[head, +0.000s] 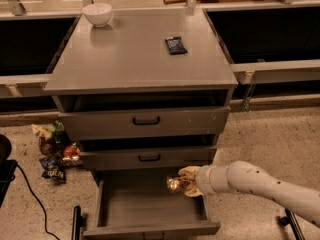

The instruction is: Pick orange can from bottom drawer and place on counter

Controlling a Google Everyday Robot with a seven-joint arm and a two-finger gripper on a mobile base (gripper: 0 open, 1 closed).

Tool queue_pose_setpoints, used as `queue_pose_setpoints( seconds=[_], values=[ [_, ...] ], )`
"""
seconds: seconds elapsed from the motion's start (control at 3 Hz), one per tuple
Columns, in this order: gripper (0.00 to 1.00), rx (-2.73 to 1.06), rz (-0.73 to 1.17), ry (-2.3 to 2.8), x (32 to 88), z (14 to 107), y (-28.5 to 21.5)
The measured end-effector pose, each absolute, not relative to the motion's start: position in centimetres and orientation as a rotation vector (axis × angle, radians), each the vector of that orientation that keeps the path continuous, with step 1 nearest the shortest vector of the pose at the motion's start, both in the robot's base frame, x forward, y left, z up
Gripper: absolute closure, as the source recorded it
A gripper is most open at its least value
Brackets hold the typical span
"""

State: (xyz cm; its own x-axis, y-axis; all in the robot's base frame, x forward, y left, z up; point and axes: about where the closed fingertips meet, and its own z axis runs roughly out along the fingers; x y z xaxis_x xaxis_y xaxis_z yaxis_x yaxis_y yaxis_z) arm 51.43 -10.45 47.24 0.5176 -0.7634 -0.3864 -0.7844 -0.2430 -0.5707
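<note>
Judged light, thin-walled and slippery: to be taken across the middle of the orange can (174, 184), without hard squeezing. Small and shiny in look, mottled gold-orange and brown with silvery glints. Held over the right side of the open bottom drawer (145, 206), with the jaws of the gripper (183, 182) clamped on it, well below the counter (135, 59).
</note>
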Motion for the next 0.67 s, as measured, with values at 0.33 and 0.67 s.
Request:
queue_pose_setpoints(
  seconds=[0.33,0.67],
  values=[
    [1.0,-2.005,-0.021,1.159,51.2,52.2,-10.9],
    [1.0,-1.959,-0.087,0.996,50.4,59.0,-12.1]
  ],
)
